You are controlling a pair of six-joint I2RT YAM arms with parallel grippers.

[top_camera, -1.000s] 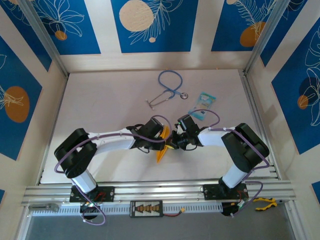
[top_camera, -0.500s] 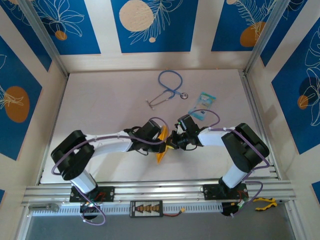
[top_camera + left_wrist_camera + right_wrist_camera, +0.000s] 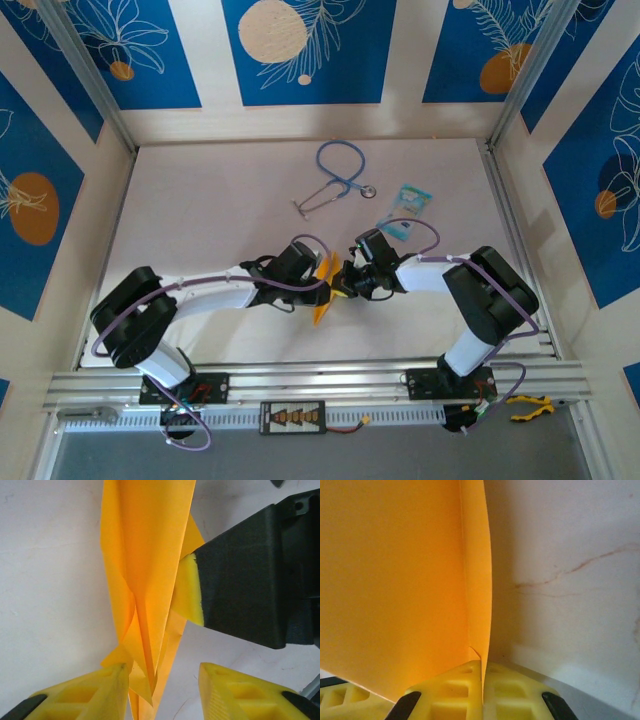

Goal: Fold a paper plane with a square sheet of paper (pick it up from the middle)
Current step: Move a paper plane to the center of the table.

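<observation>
The square sheet of paper stands folded into a slim orange-yellow paper plane (image 3: 322, 292) between the two grippers, mid-table. In the left wrist view the paper plane (image 3: 145, 575) shows its centre crease and layered flaps. My left gripper (image 3: 160, 692) is open around its lower end: the paper rests against the left finger (image 3: 80, 692), and the right finger (image 3: 240, 690) stands apart. My right gripper (image 3: 482, 672) is shut on the edge of a flap of the paper plane (image 3: 395, 580). Its yellow pad (image 3: 189, 590) and black body also appear in the left wrist view, pressing the plane's right side.
A blue stethoscope (image 3: 338, 175) lies at the back of the white table (image 3: 200, 210). A light-blue printed packet (image 3: 405, 212) lies to the back right, just beyond the right arm. Aluminium rails (image 3: 320, 382) run along the near edge, and walls close in the sides.
My left gripper has opened wider around the plane's end, and the left arm has stretched out lower with its elbow swinging left. The right gripper has stayed shut and still.
</observation>
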